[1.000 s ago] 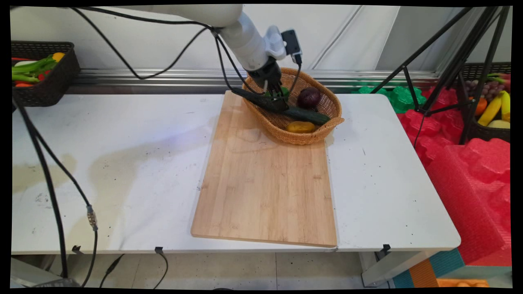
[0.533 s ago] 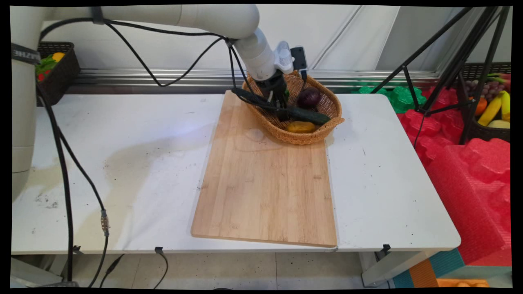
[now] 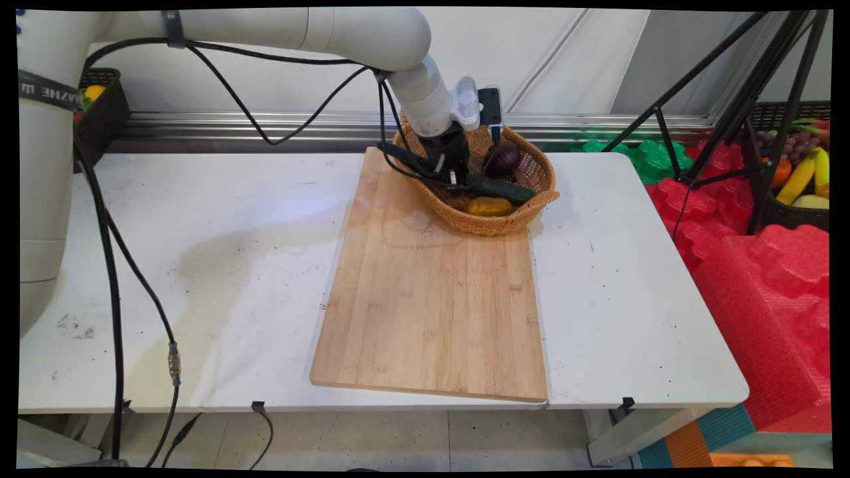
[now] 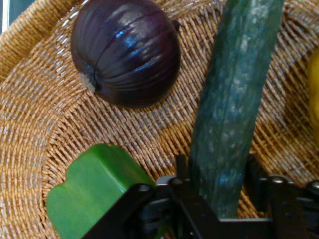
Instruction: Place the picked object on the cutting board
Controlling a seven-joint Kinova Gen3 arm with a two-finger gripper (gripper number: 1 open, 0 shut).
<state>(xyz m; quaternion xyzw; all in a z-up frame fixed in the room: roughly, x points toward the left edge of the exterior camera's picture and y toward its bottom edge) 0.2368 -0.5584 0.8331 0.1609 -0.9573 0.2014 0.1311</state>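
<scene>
Deep in the wicker basket at the far end of the wooden cutting board, the black gripper has one finger on each side of the middle of a dark green cucumber, closed against its flanks as far as the hand view shows. The cucumber lies slanted in the basket, one end sticking out over the left rim, a purple onion just beside it and a green pepper against the gripper's linkage (a yellow vegetable sits near the front rim). Gripped near its middle, the long cucumber could pivot or slide out, and either end might nudge the onion or catch the rim. Compared with a second ago, the gripper sits deeper in the basket, nearer the onion.
</scene>
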